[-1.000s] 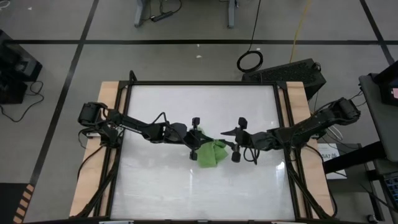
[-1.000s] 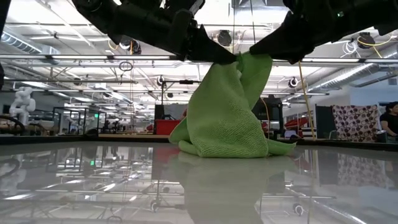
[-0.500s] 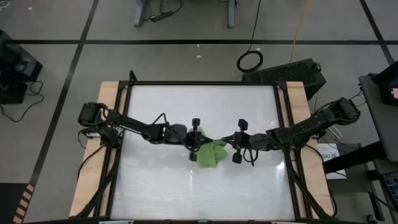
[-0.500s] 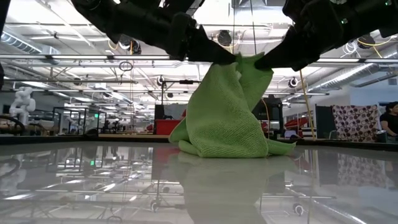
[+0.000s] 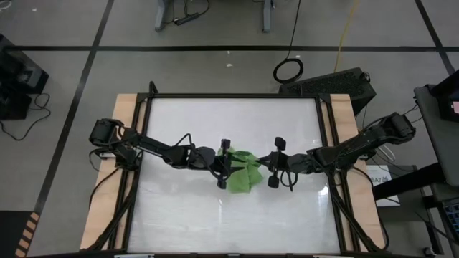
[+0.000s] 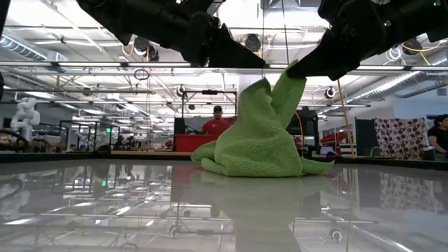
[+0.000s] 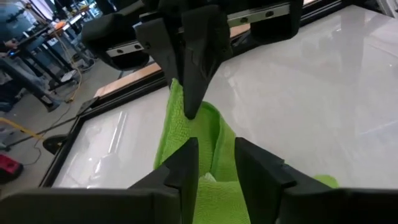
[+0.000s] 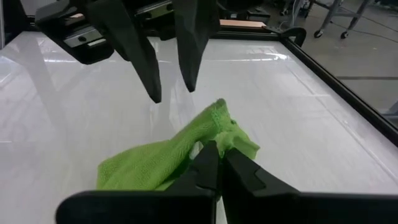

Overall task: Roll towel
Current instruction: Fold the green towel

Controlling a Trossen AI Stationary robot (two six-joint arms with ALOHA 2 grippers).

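The white table (image 5: 186, 208) is filling most of the high view, framed by a dark rail with pale wood strips along its two sides. Both dark arms are reaching inward from those sides and meeting near its middle.

The towel (image 5: 245, 172) is sitting there as a crumpled lime-green heap, its lower folds spreading on the tabletop and one corner standing up above the rest; in the low view the towel (image 6: 255, 140) is rising to a peak at that corner.

The right gripper (image 8: 216, 163) is pinching that raised corner, its fingers closed down to a thin slit with green cloth between them. In the low view its dark tip is meeting the towel's highest point.

The left gripper (image 7: 215, 163) is hanging just beside the peak with its fingers parted by a narrow gap. It appears to be holding nothing, though the cloth lying behind the gap makes this hard to judge from the wrist view.

Far behind the table, a person in a red top (image 6: 218, 123) is standing in the room
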